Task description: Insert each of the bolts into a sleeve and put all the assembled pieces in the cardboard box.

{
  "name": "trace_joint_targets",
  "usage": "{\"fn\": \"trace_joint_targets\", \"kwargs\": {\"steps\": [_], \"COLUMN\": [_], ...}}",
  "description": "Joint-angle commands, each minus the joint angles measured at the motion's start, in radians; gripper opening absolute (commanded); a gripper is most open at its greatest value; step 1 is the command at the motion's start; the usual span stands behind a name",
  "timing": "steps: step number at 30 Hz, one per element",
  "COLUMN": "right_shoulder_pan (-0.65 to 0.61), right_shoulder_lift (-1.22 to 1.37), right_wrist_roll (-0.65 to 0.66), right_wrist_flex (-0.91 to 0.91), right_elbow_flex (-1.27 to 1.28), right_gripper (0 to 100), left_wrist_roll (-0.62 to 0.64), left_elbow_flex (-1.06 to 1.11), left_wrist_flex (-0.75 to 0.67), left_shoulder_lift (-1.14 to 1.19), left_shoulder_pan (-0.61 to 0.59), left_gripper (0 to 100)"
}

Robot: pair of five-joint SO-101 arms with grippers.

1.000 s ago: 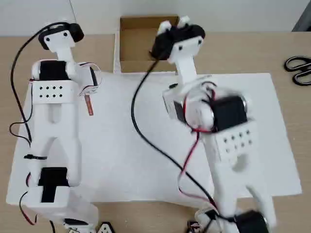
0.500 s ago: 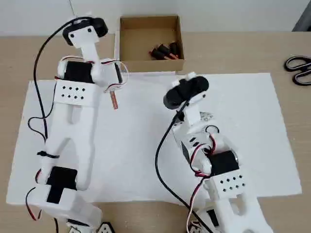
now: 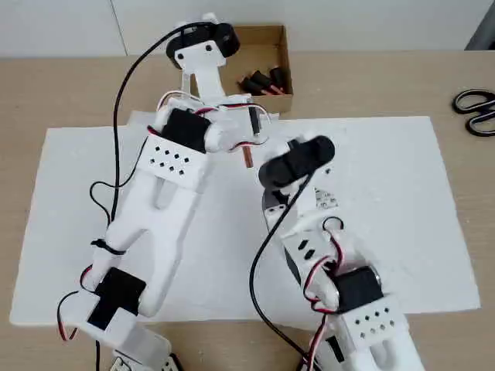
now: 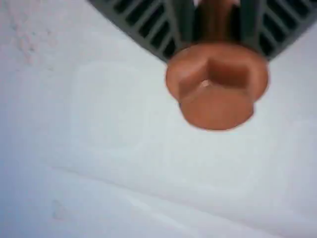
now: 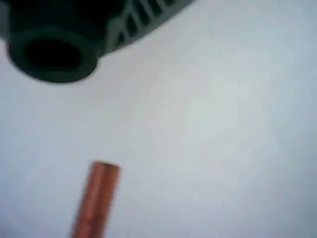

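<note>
My left gripper (image 3: 247, 147) hangs over the white sheet just in front of the cardboard box (image 3: 199, 54), shut on an orange bolt (image 3: 247, 158) whose shaft points level toward the front. In the left wrist view the bolt's head (image 4: 216, 87) sits just beyond the dark fingers (image 4: 143, 20). My right gripper (image 5: 54, 47) is shut on a black sleeve (image 5: 52, 55), its bore open toward the camera. The bolt's shaft tip (image 5: 99, 196) shows a short way off from the sleeve. In the high view the right arm's wrist (image 3: 296, 162) stands right beside the bolt. Several dark assembled pieces (image 3: 263, 80) lie in the box.
A white sheet (image 3: 394, 193) covers the middle of the wooden table (image 3: 433, 77). Black scissors (image 3: 475, 110) lie at the far right edge. Both arms' cables loop over the sheet near its centre.
The left arm swung right with the bolt, from the sheet's left side to its centre near the box. The right arm drew back from the box to the middle of the sheet.
</note>
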Motion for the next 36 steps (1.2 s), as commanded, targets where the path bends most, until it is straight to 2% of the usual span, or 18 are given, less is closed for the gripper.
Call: {"fn": "trace_joint_targets", "kwargs": {"steps": [1,9,17,21,23,27,30,36], "right_shoulder_pan": [-0.01,-0.008,0.03,0.03,0.03,0.03,0.027,0.027], "right_shoulder_lift": [-0.11,-0.257,-0.355,-0.395,-0.401,-0.407,-0.409,-0.409], "right_wrist_roll": [-0.011,-0.011,-0.015,-0.015,-0.015,-0.015,-0.017,-0.018], "right_wrist_flex": [-0.008,-0.131,-0.142,-0.137,-0.137,-0.137,-0.142,-0.142], "right_elbow_flex": [0.04,0.252,0.368,0.397,0.4,0.41,0.422,0.423], "right_gripper": [0.3,0.3,0.3,0.3,0.3,0.3,0.3,0.3], "left_wrist_roll": [0.038,0.081,0.133,0.126,0.08,0.029,0.015,-0.038], "left_elbow_flex": [-0.05,-0.05,-0.05,-0.05,-0.047,-0.021,0.094,0.395], "left_wrist_flex": [-0.041,-0.038,0.005,0.061,0.078,0.12,0.058,-0.219], "left_shoulder_lift": [-0.063,-0.063,-0.064,-0.133,-0.209,-0.342,-0.376,-0.457], "left_shoulder_pan": [0.015,0.017,0.058,0.124,0.147,0.147,0.12,0.074], "left_gripper": [0,0,0,0,0,0,0,0]}}
